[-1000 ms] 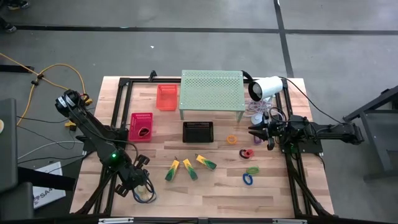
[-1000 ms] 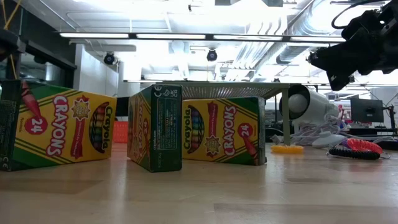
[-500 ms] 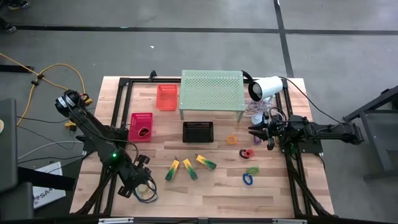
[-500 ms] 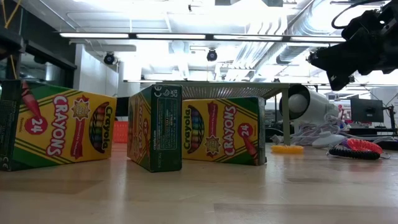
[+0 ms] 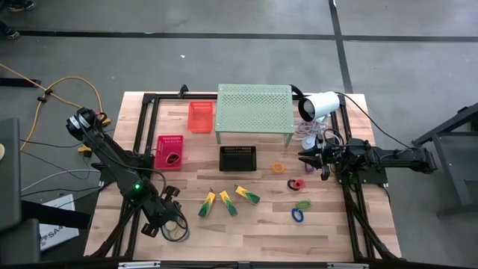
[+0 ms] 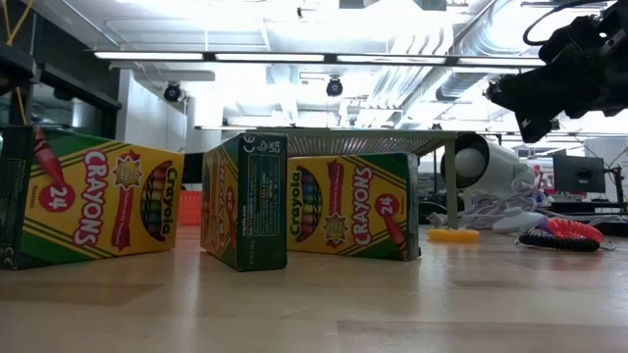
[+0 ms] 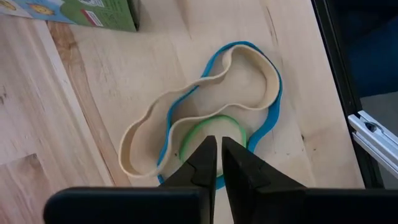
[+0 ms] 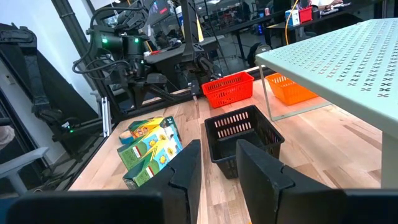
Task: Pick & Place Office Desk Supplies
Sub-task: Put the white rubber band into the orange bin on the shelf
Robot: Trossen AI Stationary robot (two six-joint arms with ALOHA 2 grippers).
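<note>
The black basket (image 5: 237, 158) in the middle of the table (image 5: 246, 232) serves as the landmark. Far to its left and toward the near edge of the table, the left gripper (image 7: 217, 163) sits low over a small pile of rubber bands (image 5: 176, 230). The left wrist view shows a tan band (image 7: 186, 124), a blue band (image 7: 272, 106) and a small green band (image 7: 211, 127) lying tangled flat on the wood, with the left gripper's fingers nearly together, only a thin slit between their tips, pointing at the green band; whether they pinch it cannot be told.

Left of the black basket stands a red basket (image 5: 170, 152), and behind that, an orange basket (image 5: 200, 116). In front of the black basket, three yellow-and-green crayon boxes (image 5: 228, 200) lie side by side, fanned apart. Directly behind the black basket stands the pale-green perforated shelf (image 5: 254, 110).

Right of the black basket an orange loop (image 5: 278, 167) lies on the wood; farther right and nearer the front are a red loop (image 5: 296, 184), a green loop (image 5: 303, 204) and a blue loop (image 5: 298, 216). The right gripper (image 5: 305, 159) hovers to the right of the black basket, just past the orange loop, its fingers apart with nothing between them. A white cylindrical device (image 5: 319, 105) lies behind it, beside the shelf.
</note>
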